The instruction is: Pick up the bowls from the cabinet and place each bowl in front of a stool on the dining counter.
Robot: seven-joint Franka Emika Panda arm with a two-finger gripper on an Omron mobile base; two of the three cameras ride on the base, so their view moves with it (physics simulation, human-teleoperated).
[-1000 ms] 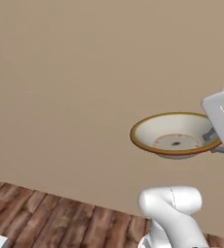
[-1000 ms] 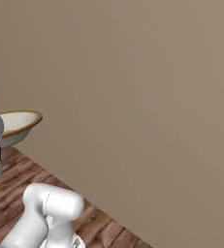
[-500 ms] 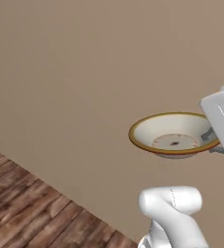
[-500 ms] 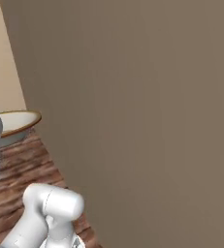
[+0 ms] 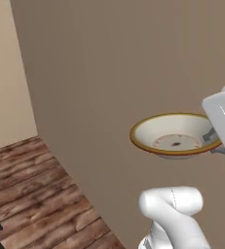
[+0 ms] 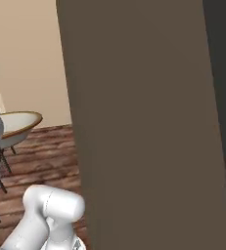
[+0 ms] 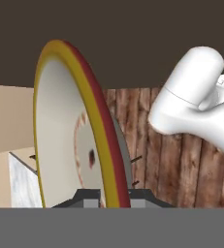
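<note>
The hand [image 7: 107, 196], clenched on the near rim of the cream bowl [image 5: 175, 135], carries it level in mid-air above the wood floor [image 5: 31, 194], its open face upward, close beside a tall brown panel [image 6: 144, 122].

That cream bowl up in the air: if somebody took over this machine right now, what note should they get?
Hand: shut on the cream bowl's rim.
Cream bowl: held level in the air beside a big taupe-brown panel, above the wood floor.
Done: this bowl is picked up.
Left: set it on the dining counter in front of a stool. The wooden bowl's whereabouts can't be told from these views.
</note>
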